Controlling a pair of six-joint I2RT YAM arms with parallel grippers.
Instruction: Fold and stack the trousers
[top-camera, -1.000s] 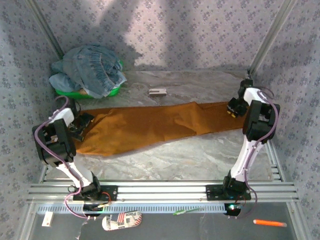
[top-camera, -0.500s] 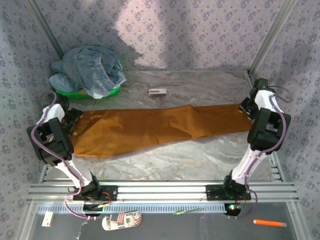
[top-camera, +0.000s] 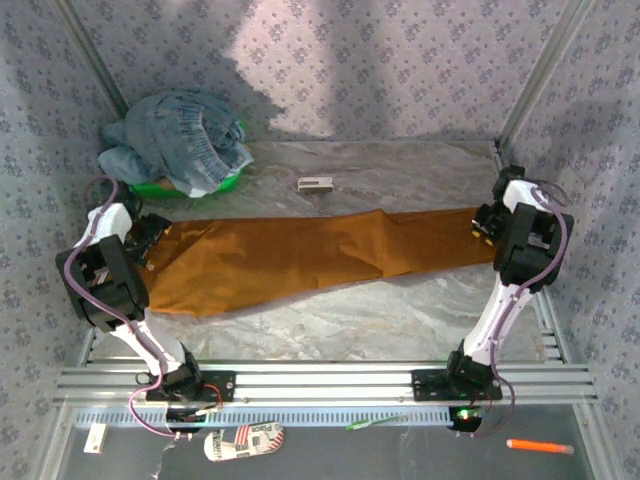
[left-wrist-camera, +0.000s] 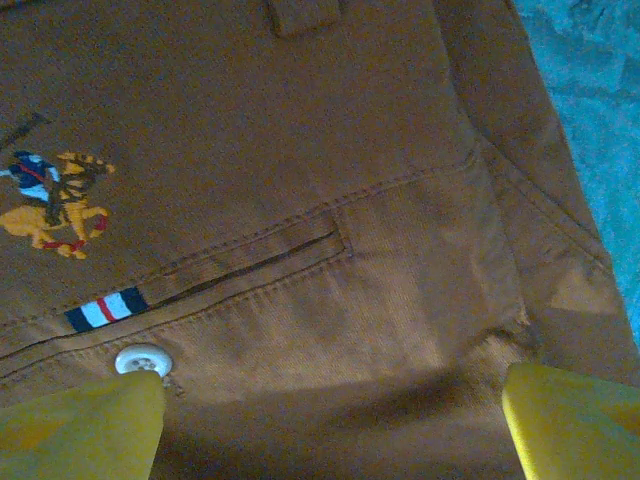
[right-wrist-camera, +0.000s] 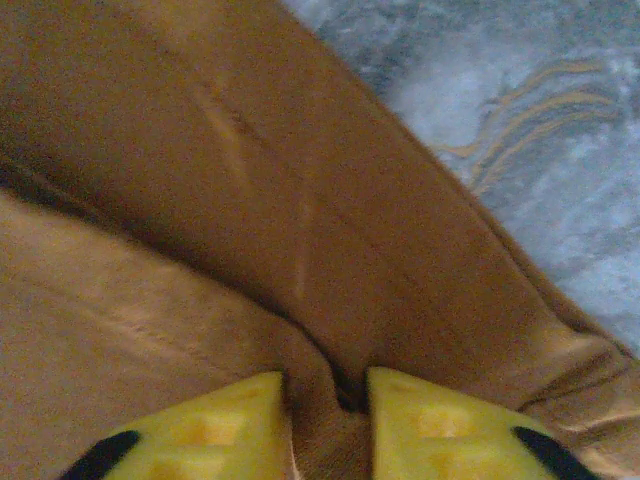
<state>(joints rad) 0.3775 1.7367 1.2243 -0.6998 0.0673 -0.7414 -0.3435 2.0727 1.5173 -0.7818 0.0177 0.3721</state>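
Pinching the leg end of the trousers in my closed right hand, I hover my left hand, spread open, just above their back pocket. They lie stretched between both hands. Soft, limp, light cloth; I'd grip the thick seams.

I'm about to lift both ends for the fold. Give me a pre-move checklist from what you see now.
1. Right end effector gripping the trousers at the leg end: ok, cloth pinched between its jaws.
2. Left end effector gripping the waist: not ok, jaws wide open over the back pocket.
3. Trousers laid out lengthwise on the table: ok, some creases.
4. Small pale object clear of the cloth: ok.
5. Denim pile clear of the waist end: ok.
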